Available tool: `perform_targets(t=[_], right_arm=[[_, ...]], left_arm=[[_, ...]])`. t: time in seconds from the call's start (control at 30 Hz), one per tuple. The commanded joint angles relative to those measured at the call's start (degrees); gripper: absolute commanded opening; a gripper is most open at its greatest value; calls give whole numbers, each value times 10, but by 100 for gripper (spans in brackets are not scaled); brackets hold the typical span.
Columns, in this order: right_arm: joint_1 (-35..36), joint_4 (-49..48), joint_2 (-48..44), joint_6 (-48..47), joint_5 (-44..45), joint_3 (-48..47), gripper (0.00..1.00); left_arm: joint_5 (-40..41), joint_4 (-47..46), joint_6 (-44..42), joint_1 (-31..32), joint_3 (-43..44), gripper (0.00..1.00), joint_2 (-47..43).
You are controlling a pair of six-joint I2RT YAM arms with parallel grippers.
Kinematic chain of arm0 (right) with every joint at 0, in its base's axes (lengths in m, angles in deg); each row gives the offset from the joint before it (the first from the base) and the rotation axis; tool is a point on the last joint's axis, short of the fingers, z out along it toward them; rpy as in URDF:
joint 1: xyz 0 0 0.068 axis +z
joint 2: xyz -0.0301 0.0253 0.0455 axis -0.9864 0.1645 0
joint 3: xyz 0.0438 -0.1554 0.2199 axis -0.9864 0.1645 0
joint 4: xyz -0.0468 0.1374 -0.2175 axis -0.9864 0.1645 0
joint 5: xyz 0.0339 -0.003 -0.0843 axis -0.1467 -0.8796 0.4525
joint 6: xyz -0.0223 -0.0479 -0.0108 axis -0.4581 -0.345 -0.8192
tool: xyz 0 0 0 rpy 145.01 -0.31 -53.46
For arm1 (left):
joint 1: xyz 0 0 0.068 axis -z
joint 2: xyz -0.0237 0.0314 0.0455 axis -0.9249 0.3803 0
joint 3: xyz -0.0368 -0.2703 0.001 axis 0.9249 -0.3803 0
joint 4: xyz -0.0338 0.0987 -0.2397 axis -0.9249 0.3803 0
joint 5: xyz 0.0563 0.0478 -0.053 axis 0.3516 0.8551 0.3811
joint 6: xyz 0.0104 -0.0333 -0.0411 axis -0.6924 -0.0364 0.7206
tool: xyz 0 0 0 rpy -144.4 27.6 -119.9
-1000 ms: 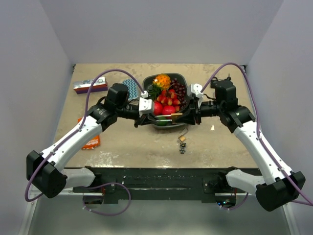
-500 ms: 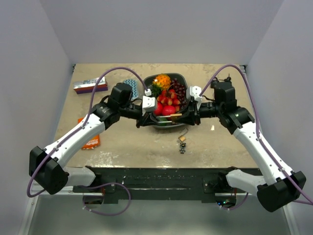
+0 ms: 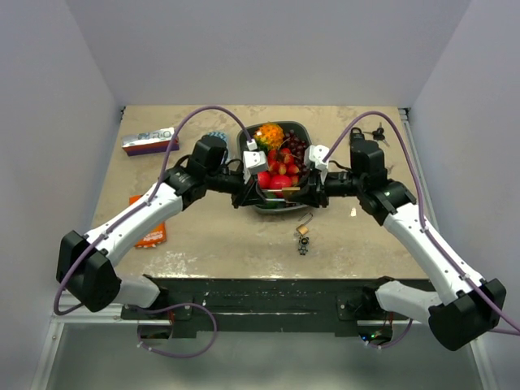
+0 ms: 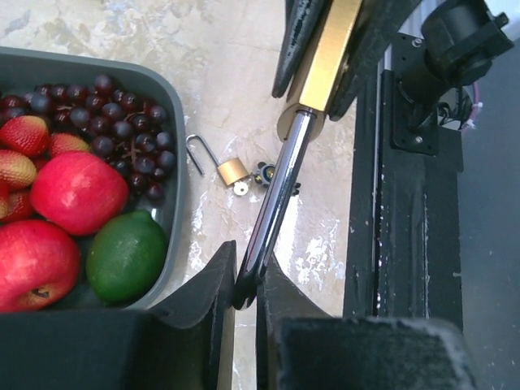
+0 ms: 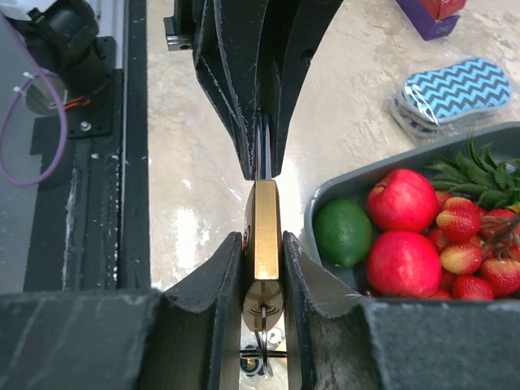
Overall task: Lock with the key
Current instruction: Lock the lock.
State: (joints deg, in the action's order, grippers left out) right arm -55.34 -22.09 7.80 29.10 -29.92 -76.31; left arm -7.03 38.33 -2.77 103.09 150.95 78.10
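One worktop [image 3: 203, 236] carries one fruit tray [image 4: 180, 187]. Of two padlocks, the big padlock [image 5: 265, 219] hangs beside the tray's near edge. The left gripper [image 4: 246, 280] is clenched on its steel shackle [image 4: 276, 195], the right gripper [image 5: 264, 252] on its brass body. The small padlock [image 4: 233, 171] lies on the worktop, a small figurine [image 4: 266, 173] just beside it.

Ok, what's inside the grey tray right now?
Red apples, a lime, strawberries, dark grapes and leafy greens. The tray's floor is hidden under the fruit.
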Motion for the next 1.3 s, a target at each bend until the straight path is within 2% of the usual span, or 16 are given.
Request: perform_targets(t=[0.0, 0.13, 0.4, 0.53, 0.67, 0.8, 0.9, 0.93, 1.0, 1.03, 1.1, 1.13, 1.27], right_arm=[[83, -118, 41, 0, -83, 3, 0], [84, -104, 49, -1, -83, -2, 0], [83, -166, 77, 29, -110, 2, 0], [85, -129, 94, -6, -126, -21, 0], [83, -66, 102, -43, -129, -53, 0], [75, 4, 100, -81, -101, -78, 0], [51, 42, 95, -88, -90, -85, 11], [43, 76, 94, -97, -89, -89, 26], [27, 111, 92, -130, -87, -100, 34], [20, 146, 90, -141, -83, -104, 43], [4, 174, 88, -174, -77, -112, 55], [-1, 202, 88, -185, -70, -114, 65], [-26, 255, 85, -219, -56, -130, 81]], left_arm=[[-94, -308, 93, 78, 104, 0, 9], [-96, -308, 87, 79, 101, 0, 2], [-138, -357, 64, 96, 79, 0, -17], [-154, -355, 34, 107, 71, 0, -22], [-160, -308, 6, 104, 71, 0, -29], [-160, -305, 28, 59, 39, 0, -49], [-169, -275, 16, 13, 11, 0, -65], [-169, -228, -23, 4, 8, 0, -68], [-175, -163, -76, -12, 8, 0, -77], [-175, -99, -146, -16, 9, 0, -82], [-163, -34, -224, -20, 13, 0, -90], [-161, 2, -270, -22, 12, 0, -92], [-157, 64, -326, -41, 8, 0, -94]])
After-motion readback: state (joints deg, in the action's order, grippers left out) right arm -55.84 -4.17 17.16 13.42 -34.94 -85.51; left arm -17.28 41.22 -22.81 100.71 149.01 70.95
